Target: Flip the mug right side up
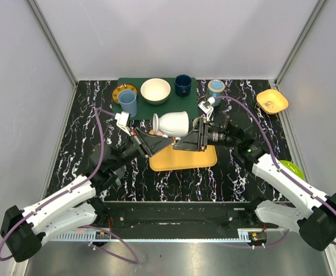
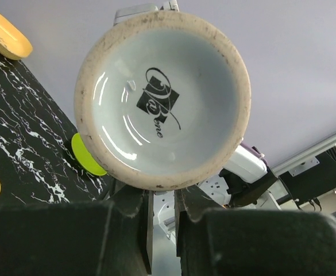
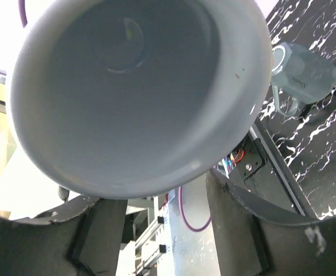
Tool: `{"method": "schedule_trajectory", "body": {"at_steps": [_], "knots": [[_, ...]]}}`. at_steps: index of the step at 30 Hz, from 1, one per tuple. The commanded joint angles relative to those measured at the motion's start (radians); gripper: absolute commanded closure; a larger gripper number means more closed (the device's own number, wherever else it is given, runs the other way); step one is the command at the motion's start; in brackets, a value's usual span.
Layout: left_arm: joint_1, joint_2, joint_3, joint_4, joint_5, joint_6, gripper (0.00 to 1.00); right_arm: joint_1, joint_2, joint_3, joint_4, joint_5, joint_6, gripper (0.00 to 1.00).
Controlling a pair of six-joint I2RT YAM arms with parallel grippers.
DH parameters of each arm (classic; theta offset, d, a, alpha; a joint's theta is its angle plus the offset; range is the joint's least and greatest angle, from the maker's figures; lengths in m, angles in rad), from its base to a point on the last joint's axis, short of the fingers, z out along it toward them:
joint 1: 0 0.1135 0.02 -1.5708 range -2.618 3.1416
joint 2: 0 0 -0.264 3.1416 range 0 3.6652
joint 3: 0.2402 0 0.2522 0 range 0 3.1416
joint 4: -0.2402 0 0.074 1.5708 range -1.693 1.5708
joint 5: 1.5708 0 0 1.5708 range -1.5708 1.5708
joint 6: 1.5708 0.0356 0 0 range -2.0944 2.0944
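Note:
A white mug [image 1: 173, 123] lies on its side in the air above the orange plate [image 1: 182, 158], base to the left and mouth to the right. My left gripper [image 1: 155, 138] is under its base end, jaws nearly together, apparently pinching the handle, which is hidden. The left wrist view shows the mug's base with a printed logo [image 2: 162, 103] just above the left gripper [image 2: 163, 192]. My right gripper [image 1: 188, 138] is open under the mouth end. The right wrist view looks into the mug's mouth [image 3: 139, 86], with the right gripper [image 3: 168, 198] spread wide below the rim.
A green mat [image 1: 190, 98] at the back holds a blue cup [image 1: 128, 103], a white bowl [image 1: 155, 91], a dark blue mug [image 1: 183, 84] and a brown saucer [image 1: 122, 90]. A light blue cup [image 1: 216, 87], a yellow bowl [image 1: 272, 101] and a green dish [image 1: 292, 168] are on the right.

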Motion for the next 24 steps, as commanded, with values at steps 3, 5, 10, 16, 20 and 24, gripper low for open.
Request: {"method": "schedule_trajectory", "body": {"at_steps": [3, 5, 10, 16, 20, 24], "knots": [[-0.039, -0.001, 0.073, 0.157, -0.025, 0.012, 1.0, 0.031, 0.026, 0.043, 0.122, 0.063, -0.008, 0.46], [-0.043, 0.002, 0.07, 0.152, -0.029, 0.013, 1.0, 0.034, 0.03, 0.042, 0.156, 0.072, 0.016, 0.48], [-0.054, 0.005, 0.055, 0.149, -0.033, 0.019, 1.0, 0.043, 0.044, 0.034, 0.228, 0.092, 0.048, 0.59], [-0.073, 0.012, 0.041, 0.166, -0.025, 0.021, 1.0, 0.045, 0.05, -0.006, 0.354, 0.11, 0.108, 0.69], [-0.076, 0.005, 0.024, 0.172, -0.019, 0.021, 1.0, 0.045, 0.061, -0.012, 0.403, 0.1, 0.13, 0.89], [-0.076, -0.022, 0.014, 0.151, -0.03, 0.038, 1.0, 0.043, 0.035, -0.021, 0.373, 0.126, 0.107, 1.0]]}}
